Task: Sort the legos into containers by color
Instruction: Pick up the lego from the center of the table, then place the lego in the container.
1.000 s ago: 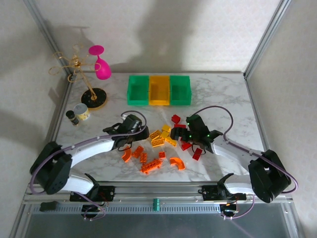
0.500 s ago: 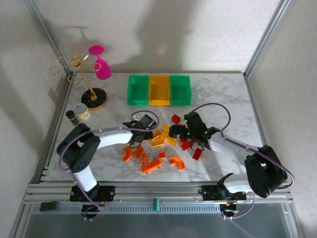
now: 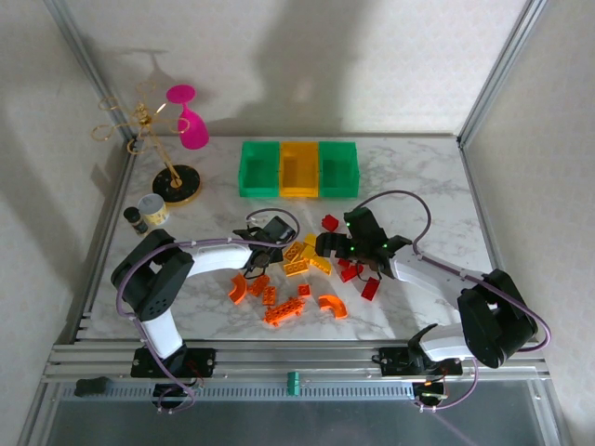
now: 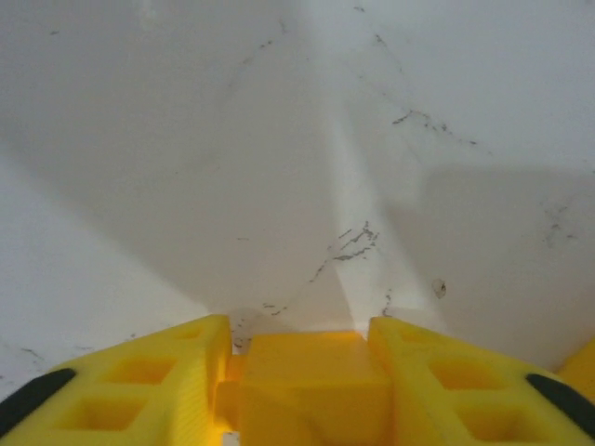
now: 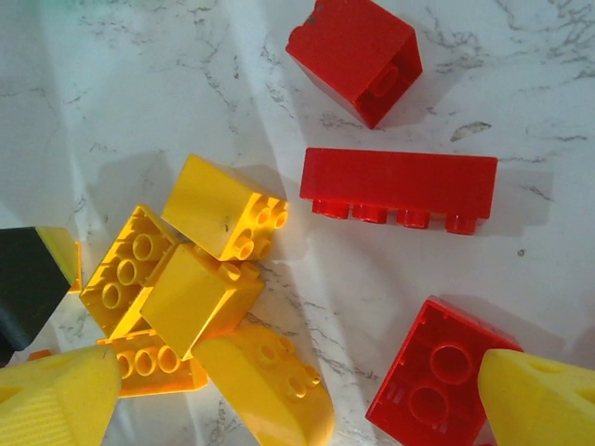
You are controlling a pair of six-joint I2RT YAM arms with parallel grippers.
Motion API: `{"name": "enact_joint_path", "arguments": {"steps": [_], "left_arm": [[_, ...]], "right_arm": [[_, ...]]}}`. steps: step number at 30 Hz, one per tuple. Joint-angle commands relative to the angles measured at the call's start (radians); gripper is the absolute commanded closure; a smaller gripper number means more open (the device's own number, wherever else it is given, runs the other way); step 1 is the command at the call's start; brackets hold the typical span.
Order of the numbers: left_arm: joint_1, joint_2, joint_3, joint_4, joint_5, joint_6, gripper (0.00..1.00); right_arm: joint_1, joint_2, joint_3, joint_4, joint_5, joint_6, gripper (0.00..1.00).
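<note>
Legos in yellow, orange and red, heaped loose on the near side of the yellow-orange bin, none sorted yet by the look of it. Left gripper nearer than that bin and slightly to its left, pinched on a yellow brick, likely for carrying there. Right gripper nearer than the bin and slightly to its right, spread wide and empty, probably choosing a red brick. Green bins touching the bin on both sides, lined up as colour targets. White marbled table; pale walls and metal frame posts behind the bin; pink glass on a gold stand well to its left.
</note>
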Motion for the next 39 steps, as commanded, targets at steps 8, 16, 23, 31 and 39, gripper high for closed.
{"name": "enact_joint_path", "arguments": {"steps": [8, 16, 23, 31, 39], "left_arm": [[0.023, -0.039, 0.165, -0.094, -0.138, 0.085, 0.65], [0.145, 0.071, 0.41, -0.082, -0.182, 0.185, 0.65], [0.235, 0.26, 0.623, 0.005, -0.197, 0.274, 0.64], [0.291, 0.46, 0.851, 0.001, -0.211, 0.347, 0.53], [0.289, 0.377, 0.831, -0.033, -0.084, 0.351, 0.4]], "right_arm": [[-0.001, 0.002, 0.076, 0.011, 0.003, -0.018, 0.01], [-0.078, 0.032, 0.139, 0.049, 0.011, -0.015, 0.01], [-0.11, 0.06, 0.184, 0.08, 0.016, -0.037, 0.01], [-0.125, 0.074, 0.197, 0.092, 0.0, -0.044, 0.01], [-0.128, 0.047, 0.2, 0.067, -0.016, -0.05, 0.01]]}}
